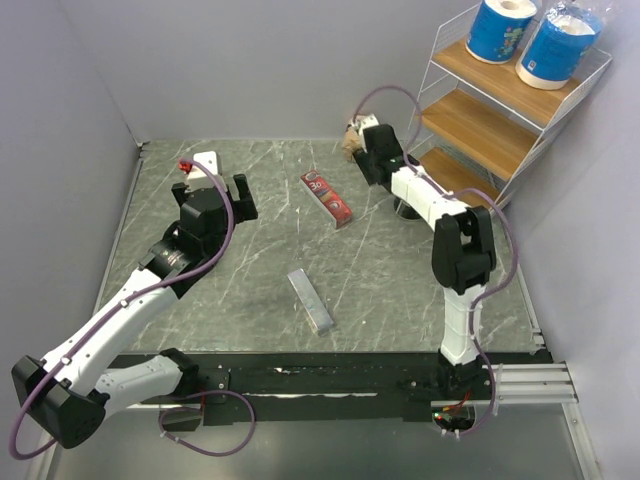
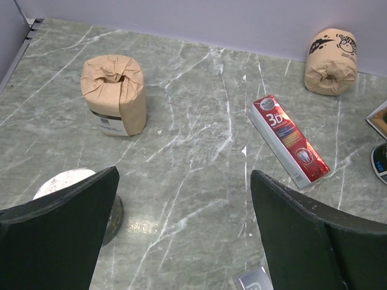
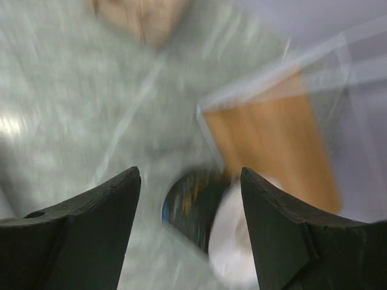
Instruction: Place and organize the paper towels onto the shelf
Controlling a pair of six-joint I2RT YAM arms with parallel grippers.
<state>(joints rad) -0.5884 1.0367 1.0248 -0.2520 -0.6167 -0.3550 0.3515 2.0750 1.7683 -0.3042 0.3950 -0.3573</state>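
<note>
Grey marble tabletop [image 2: 193, 151]; left gripper [image 2: 184, 199] gapes empty, a tan roll [image 2: 115, 93] ahead-left; right gripper [image 3: 190, 181] spread over a blurred black roll [image 3: 193, 211] beside the shelf [image 3: 266, 145]; likely light, squashy; pinch across the middle.

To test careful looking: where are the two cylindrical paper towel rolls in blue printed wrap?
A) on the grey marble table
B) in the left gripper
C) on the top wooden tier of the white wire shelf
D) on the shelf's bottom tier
C: top view shows both blue-wrapped rolls upright on the top tier of the white wire shelf.
</note>
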